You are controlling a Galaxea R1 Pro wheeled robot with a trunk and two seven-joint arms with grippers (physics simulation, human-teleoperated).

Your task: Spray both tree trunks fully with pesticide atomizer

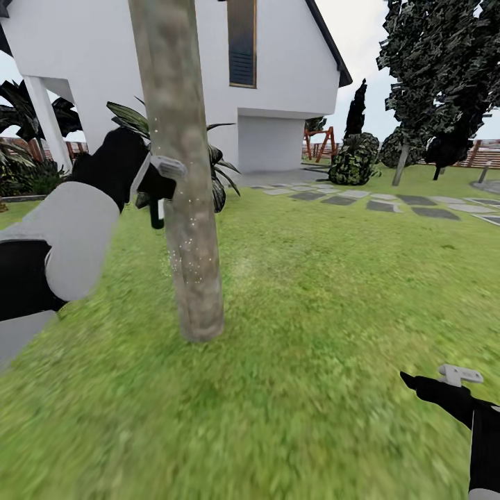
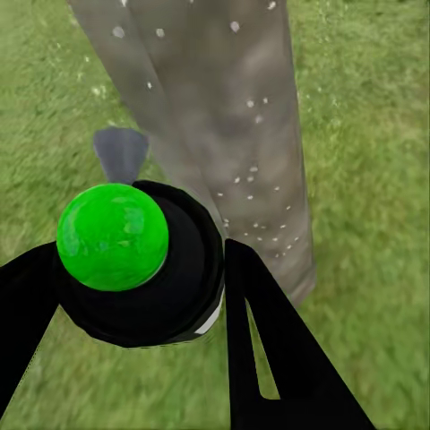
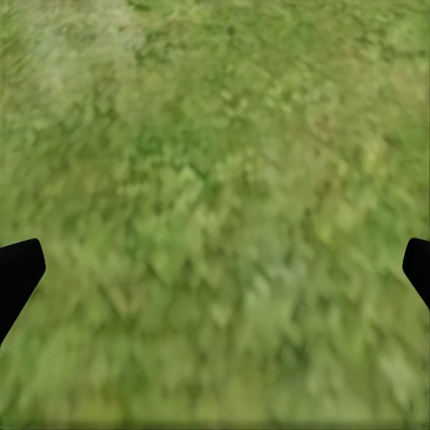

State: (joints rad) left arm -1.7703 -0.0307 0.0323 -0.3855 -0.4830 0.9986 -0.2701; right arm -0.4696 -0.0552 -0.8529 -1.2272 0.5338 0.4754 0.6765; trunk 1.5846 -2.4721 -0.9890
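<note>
A thick grey-brown tree trunk rises from the grass floor just ahead, dotted with white spray specks. My left gripper is raised right beside the trunk, shut on the black pesticide atomizer. In the left wrist view the atomizer, topped by a green ball, sits between my black fingers, facing the speckled trunk. My right gripper hangs low at the right over grass. Its fingertips stand wide apart with nothing between them. A second tree stands far off at the right.
A white house stands behind the trunk, with spiky plants at its corner. Grey stepping stones cross the lawn at the right. A round bush, dark cypresses and a brown fence line the back.
</note>
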